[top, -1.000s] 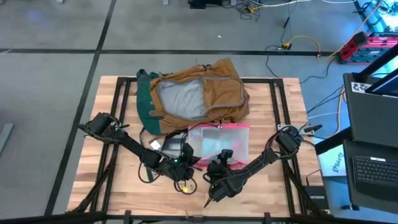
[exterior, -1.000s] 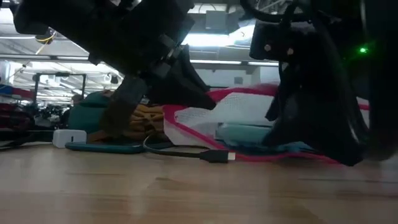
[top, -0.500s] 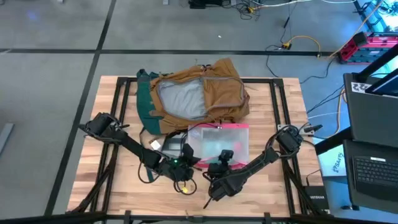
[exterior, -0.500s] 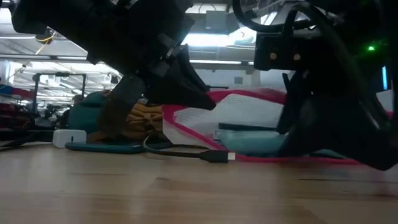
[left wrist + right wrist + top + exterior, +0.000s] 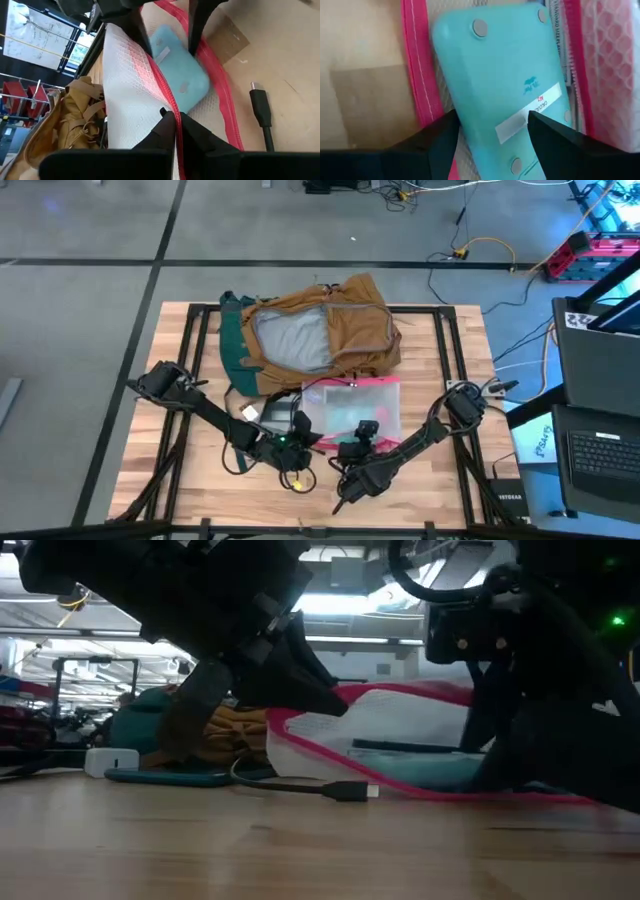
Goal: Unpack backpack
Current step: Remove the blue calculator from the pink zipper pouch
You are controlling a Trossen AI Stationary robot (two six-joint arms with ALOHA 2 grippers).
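The tan-brown backpack [image 5: 315, 330] lies open at the table's far side, grey lining up. Just nearer lies a clear pink-edged pouch [image 5: 352, 408]. My left gripper [image 5: 176, 125] is shut on the pouch's pink edge at its near left corner [image 5: 312, 438]. A teal flat device [image 5: 505, 75] lies in the pouch's mouth, between the pink edges. My right gripper [image 5: 492, 145] is open over the device's near end and stands at the pouch's near side [image 5: 362, 440]. My left gripper pinches the pouch's pink zipper edge [image 5: 167, 102] between its two fingers and holds that edge raised off the table [image 5: 300, 720]; the rest of the pouch lies on the wood. My right gripper does not hold the teal device; one finger is by its edge, the other over its face. The fingers lie along the device, coming from the table's near side.
A black cable with a USB plug [image 5: 350, 790] lies on the wood just left of the pouch. A white charger block [image 5: 110, 760] and a dark flat object [image 5: 165, 777] lie farther left. A small yellow item [image 5: 297, 478] sits on my left arm's wrist.
My right gripper has shifted a little toward the table's near right without the teal device. The pouch's raised edge has stayed where it was.
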